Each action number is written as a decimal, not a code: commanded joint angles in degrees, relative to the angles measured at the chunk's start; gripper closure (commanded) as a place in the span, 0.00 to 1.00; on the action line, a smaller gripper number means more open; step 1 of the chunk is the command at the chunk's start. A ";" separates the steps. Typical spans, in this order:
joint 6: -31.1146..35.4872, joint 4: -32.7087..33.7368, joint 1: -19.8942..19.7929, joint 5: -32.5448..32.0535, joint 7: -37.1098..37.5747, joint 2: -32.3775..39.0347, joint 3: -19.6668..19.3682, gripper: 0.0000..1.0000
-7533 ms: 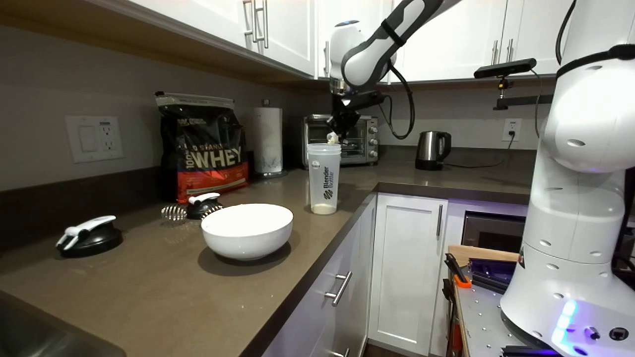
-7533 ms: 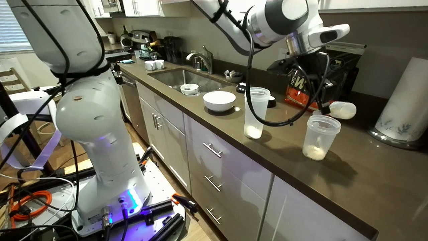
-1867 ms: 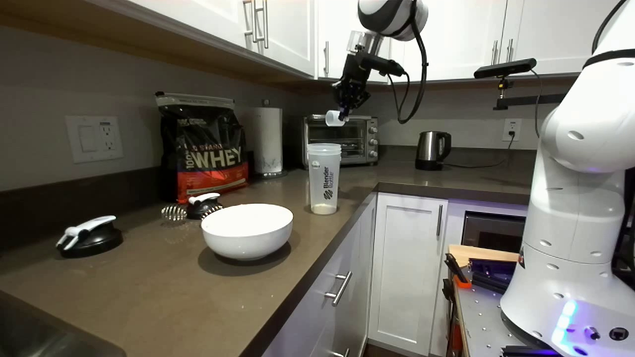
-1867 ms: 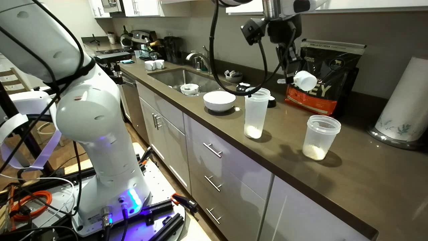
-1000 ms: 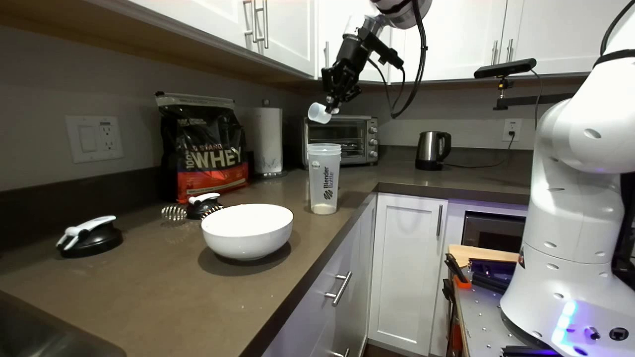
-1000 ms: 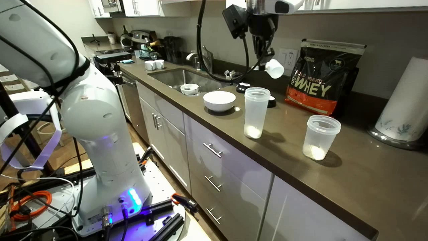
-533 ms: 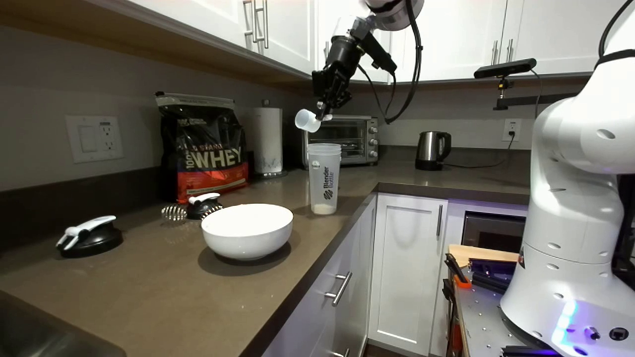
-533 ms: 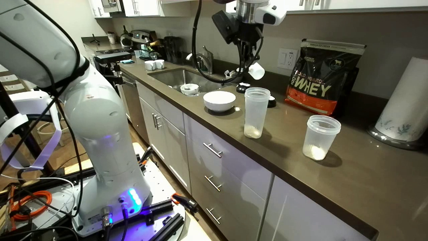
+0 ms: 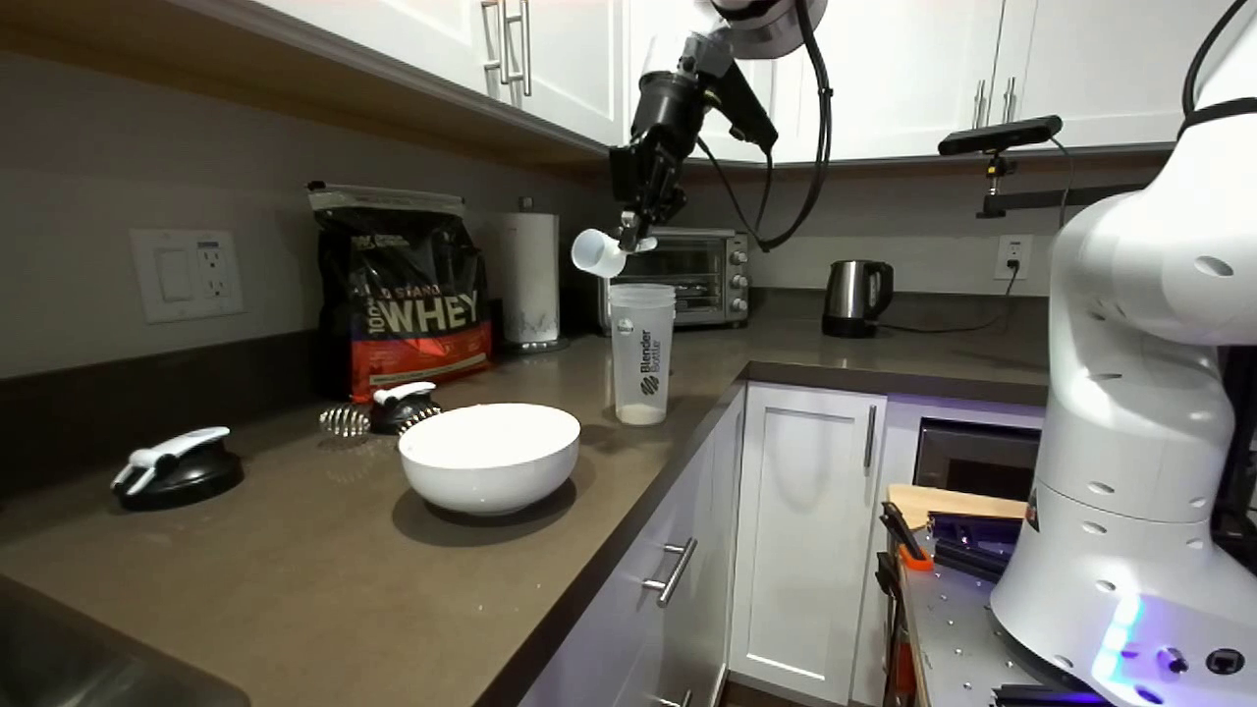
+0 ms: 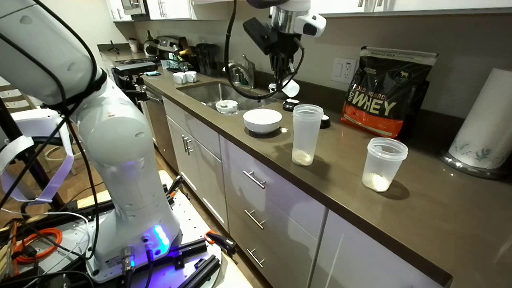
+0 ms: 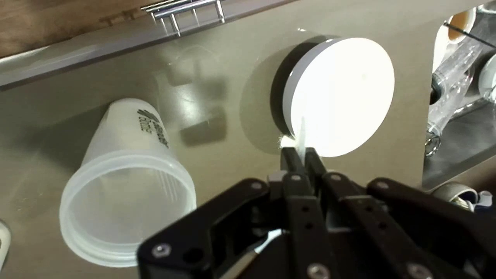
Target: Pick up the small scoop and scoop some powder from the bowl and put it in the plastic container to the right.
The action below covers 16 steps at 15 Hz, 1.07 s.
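Observation:
My gripper [image 9: 631, 242] is shut on the handle of the small scoop [image 9: 597, 252], whose translucent cup hangs tilted in the air. In the wrist view the scoop's pale handle [image 11: 302, 133] sticks out between the fingertips toward the bowl [image 11: 341, 97], which is washed out by glare. The white bowl [image 10: 262, 122] stands on the counter in both exterior views; its contents are hard to make out. Beside it rises the tall plastic container [image 9: 643, 344], open-topped, with pale powder [image 10: 302, 157] at its bottom. Whether the scoop holds powder I cannot tell.
A shorter clear cup [image 10: 384, 162] with powder stands to the right of the tall one. Behind are the black WHEY bag [image 9: 412, 295], a paper-towel roll [image 9: 530, 270] and black lids [image 9: 187, 473]. The sink [image 10: 240, 94] lies beyond the bowl; cabinets [image 9: 560, 59] overhang.
Several seconds ago the scoop was over the shorter cup; it has since risen and travelled toward the bowl's side. In the last half second it shifts that way and dips slightly, still gripped.

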 commanded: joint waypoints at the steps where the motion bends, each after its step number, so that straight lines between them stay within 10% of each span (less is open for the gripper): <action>1: -1.33 -0.99 0.54 1.87 -2.87 -0.19 1.25 0.97; 16: -1.27 0.09 1.22 0.74 -2.63 1.58 3.13 0.97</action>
